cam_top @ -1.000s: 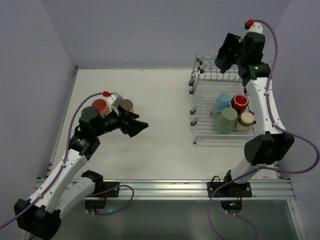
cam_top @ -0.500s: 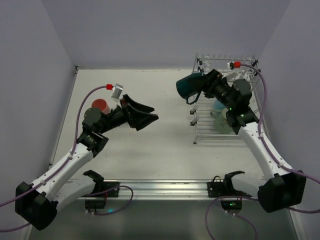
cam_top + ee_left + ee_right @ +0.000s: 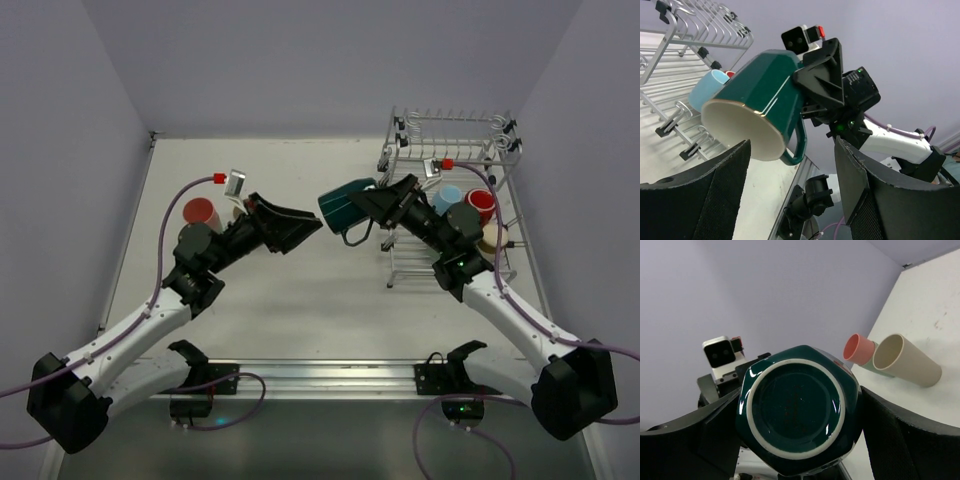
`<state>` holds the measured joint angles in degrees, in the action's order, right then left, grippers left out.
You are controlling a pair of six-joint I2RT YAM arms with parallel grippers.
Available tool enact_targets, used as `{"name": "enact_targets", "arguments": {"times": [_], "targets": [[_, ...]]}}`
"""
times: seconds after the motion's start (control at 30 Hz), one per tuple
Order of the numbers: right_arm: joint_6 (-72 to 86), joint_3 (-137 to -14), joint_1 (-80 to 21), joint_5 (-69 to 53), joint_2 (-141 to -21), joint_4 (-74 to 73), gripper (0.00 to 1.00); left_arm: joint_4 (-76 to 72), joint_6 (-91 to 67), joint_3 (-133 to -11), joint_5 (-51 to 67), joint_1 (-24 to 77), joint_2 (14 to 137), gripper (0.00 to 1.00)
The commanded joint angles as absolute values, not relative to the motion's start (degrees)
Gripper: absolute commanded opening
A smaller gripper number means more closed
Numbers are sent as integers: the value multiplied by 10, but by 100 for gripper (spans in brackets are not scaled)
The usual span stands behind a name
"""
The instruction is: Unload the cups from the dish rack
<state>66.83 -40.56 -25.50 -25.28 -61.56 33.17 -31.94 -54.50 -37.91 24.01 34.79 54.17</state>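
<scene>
My right gripper [image 3: 378,206] is shut on a dark teal mug [image 3: 345,208] and holds it in the air above the table's middle, mouth turned to the left. In the right wrist view its base [image 3: 797,407] fills the space between the fingers. My left gripper [image 3: 303,238] is open and empty, just left of the mug and apart from it. In the left wrist view the mug [image 3: 760,100] hangs above the open left gripper [image 3: 790,195]. The silver wire dish rack [image 3: 400,262] stands at the right and holds a light blue cup [image 3: 448,196], a red cup [image 3: 481,203] and a tan cup [image 3: 493,236].
A red cup [image 3: 198,212] stands on the table at the left behind my left arm. The right wrist view shows a pink cup [image 3: 859,349] and a beige cup [image 3: 907,360] standing there, with a greenish one partly hidden behind them. The rack's upper tier [image 3: 455,130] has upright prongs.
My right arm has swung the teal mug from the rack's upper tier leftward and down to the table's middle. My left gripper has risen and moved right toward it, still open.
</scene>
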Motion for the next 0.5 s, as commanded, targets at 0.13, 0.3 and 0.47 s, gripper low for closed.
{"name": "enact_targets", "arguments": {"times": [0.13,0.3,0.47], "targets": [[694,-421,-266,-243,-582,454,29,-335,-549,-389,200,374,553,70],[697,-422,-293,-241,-611,468,29,-364,-555,-407,200,395,579,68],[701,-424,-313,-243,-632,483,30,-381,-547,-409,190,404,586,59]]}}
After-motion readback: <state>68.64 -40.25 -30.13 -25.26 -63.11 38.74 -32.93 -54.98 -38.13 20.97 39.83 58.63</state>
